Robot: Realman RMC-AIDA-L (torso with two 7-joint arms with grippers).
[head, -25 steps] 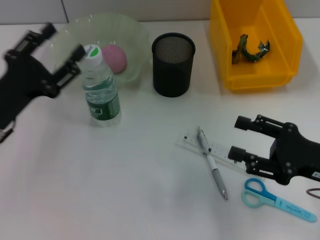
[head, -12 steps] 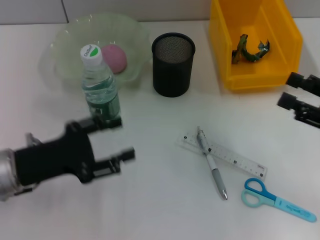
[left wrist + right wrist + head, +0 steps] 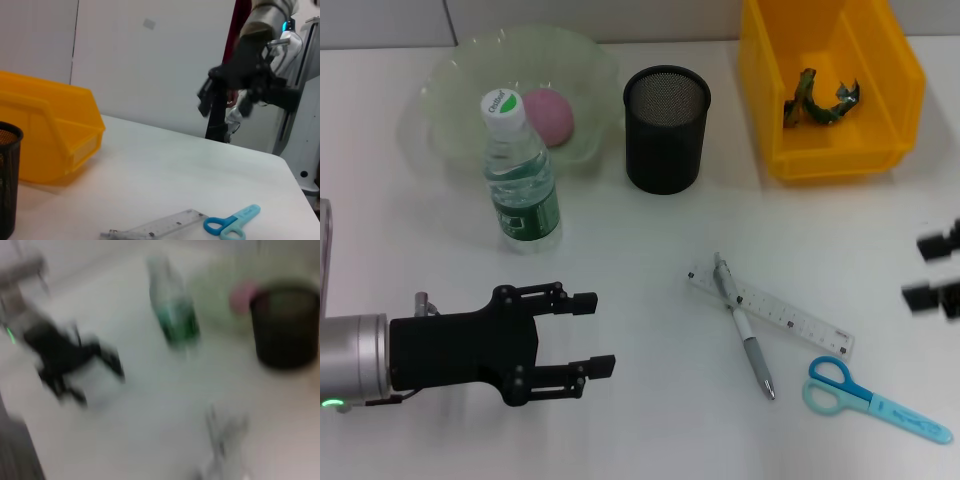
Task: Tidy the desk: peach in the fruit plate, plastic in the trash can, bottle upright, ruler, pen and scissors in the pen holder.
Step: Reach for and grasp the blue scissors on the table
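Head view: left hand (image 3: 592, 333) spread, empty; peach (image 3: 549, 114) in plate. Left wrist view: neither; right hand (image 3: 212, 92) spread.

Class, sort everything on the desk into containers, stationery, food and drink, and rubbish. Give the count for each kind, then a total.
Containers: 3, namely fruit plate, pen holder, yellow trash can
Stationery: 3, namely ruler, pen, scissors
Food and drink: 2, namely peach, bottle
Rubbish: 1, namely plastic
Total: 9
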